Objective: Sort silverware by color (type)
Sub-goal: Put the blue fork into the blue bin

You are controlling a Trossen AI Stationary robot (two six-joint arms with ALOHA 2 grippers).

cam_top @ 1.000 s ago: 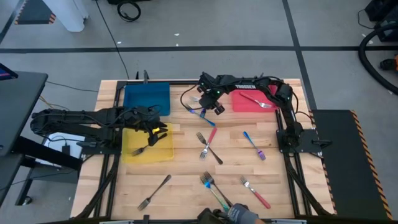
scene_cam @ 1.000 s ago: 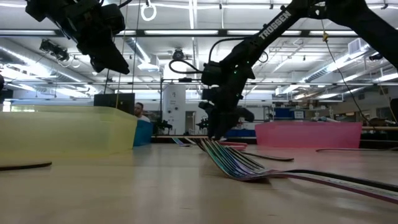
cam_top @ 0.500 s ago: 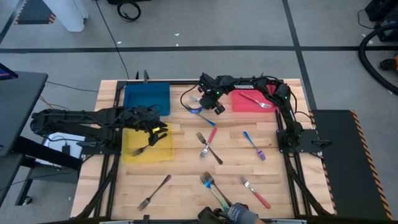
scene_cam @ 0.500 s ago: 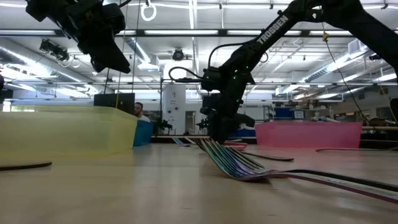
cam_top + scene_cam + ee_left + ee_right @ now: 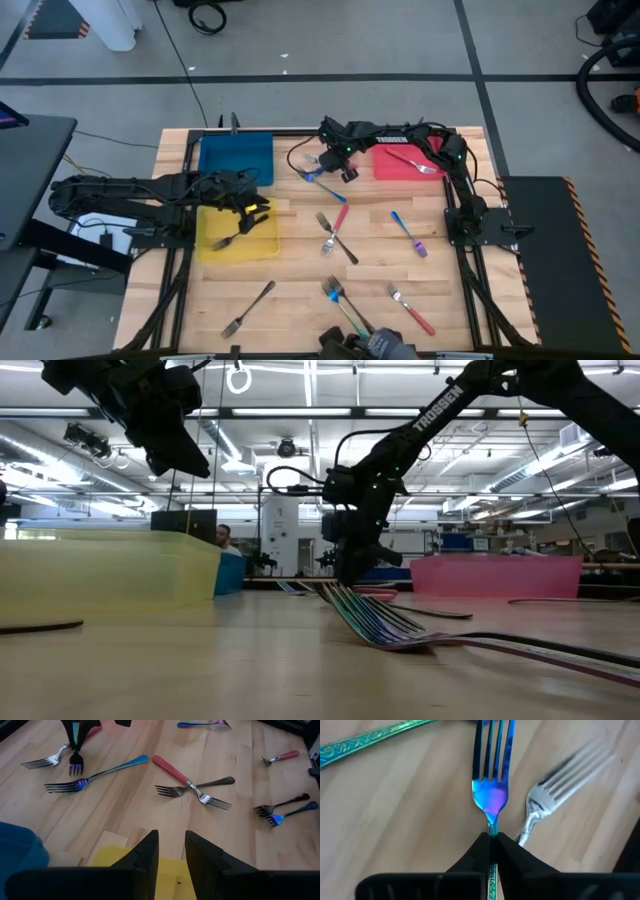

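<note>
My right gripper [image 5: 338, 170] stands at the far middle of the table, between the blue tray [image 5: 235, 158] and the red tray [image 5: 405, 165]. It is shut on a blue iridescent fork [image 5: 491, 795]. Beside that fork lie a silver fork [image 5: 535, 815] and a teal-handled fork [image 5: 370, 740]. My left gripper [image 5: 171, 851] hovers open over the yellow tray [image 5: 260, 245], where a dark fork [image 5: 228, 240] lies. A fork [image 5: 415, 162] lies in the red tray. My right gripper pinches the blue fork's neck [image 5: 492, 826], just behind the head, between its two fingertips. The fingers [image 5: 350, 565] come from above and point down at the table. The tines reach out past the fingertips. Whether the fork is clear of the table I cannot tell.
On the bare wood lie a red-handled and a dark fork crossed [image 5: 335, 232], a blue fork [image 5: 408, 233], a red-handled fork [image 5: 410, 308], a dark fork [image 5: 248, 308] and two forks [image 5: 340, 293] near the front edge.
My right gripper has shifted slightly toward the table's far left and has shut on the blue fork's neck.
</note>
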